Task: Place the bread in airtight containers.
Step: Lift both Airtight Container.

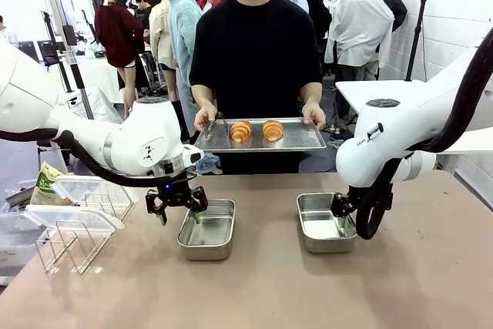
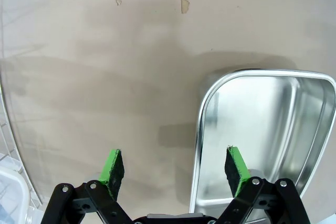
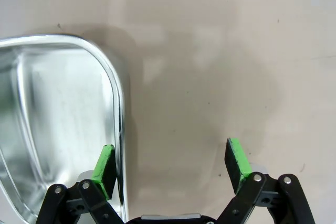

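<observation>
Two golden-brown rolls of bread point(image 1: 241, 131) point(image 1: 272, 129) lie on a perforated metal tray point(image 1: 308, 141) that a person holds up at the table's far edge. Two steel containers sit lidless on the table, one at centre left point(image 1: 209, 230) point(image 2: 273, 124) and one at centre right point(image 1: 323, 223) point(image 3: 58, 124). My left gripper point(image 1: 179, 207) point(image 2: 173, 167) hangs open over the left container's left rim, one finger inside, one outside. My right gripper point(image 1: 344, 217) point(image 3: 172, 165) is open astride the right container's right rim. Nothing but the rim is between either pair of fingers.
A wire rack point(image 1: 71, 243) stands at the table's left, with clear plastic lids point(image 1: 85, 187) resting on it. A person's hands point(image 1: 205, 117) grip the tray at both ends. Bare tabletop point(image 1: 262, 290) lies in front of the containers.
</observation>
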You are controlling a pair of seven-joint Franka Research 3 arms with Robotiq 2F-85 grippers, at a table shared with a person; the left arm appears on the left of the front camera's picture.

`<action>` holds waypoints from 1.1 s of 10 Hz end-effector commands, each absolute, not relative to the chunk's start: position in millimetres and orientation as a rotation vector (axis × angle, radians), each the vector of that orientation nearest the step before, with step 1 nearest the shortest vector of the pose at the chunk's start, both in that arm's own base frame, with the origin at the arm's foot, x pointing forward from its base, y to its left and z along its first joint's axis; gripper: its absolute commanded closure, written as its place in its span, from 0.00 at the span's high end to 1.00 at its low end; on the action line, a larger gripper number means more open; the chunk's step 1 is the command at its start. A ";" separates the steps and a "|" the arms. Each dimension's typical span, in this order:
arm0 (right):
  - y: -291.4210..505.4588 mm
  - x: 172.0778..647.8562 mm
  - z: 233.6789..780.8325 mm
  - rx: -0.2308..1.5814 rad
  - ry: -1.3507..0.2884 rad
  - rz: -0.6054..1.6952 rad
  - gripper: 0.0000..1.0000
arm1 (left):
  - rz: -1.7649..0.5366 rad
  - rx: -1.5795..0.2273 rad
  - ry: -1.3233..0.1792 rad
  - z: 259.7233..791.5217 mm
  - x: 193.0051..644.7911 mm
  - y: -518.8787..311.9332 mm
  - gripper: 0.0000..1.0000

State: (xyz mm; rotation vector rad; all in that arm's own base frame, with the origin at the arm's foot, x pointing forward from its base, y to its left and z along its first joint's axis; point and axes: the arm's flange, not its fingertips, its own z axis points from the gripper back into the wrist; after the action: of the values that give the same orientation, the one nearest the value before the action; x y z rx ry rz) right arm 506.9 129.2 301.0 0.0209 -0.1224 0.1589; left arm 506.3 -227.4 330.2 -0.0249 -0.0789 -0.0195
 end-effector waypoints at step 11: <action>151.6 501.5 343.6 0.013 -0.116 0.153 1.00 | -0.081 0.009 -0.113 318.4 517.3 -236.6 1.00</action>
State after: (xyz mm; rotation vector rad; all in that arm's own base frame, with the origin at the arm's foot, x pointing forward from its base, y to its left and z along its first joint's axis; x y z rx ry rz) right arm 499.0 146.2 342.4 0.0163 -0.1302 0.1705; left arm 512.2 -236.3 319.0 -0.0027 -0.0892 -0.0664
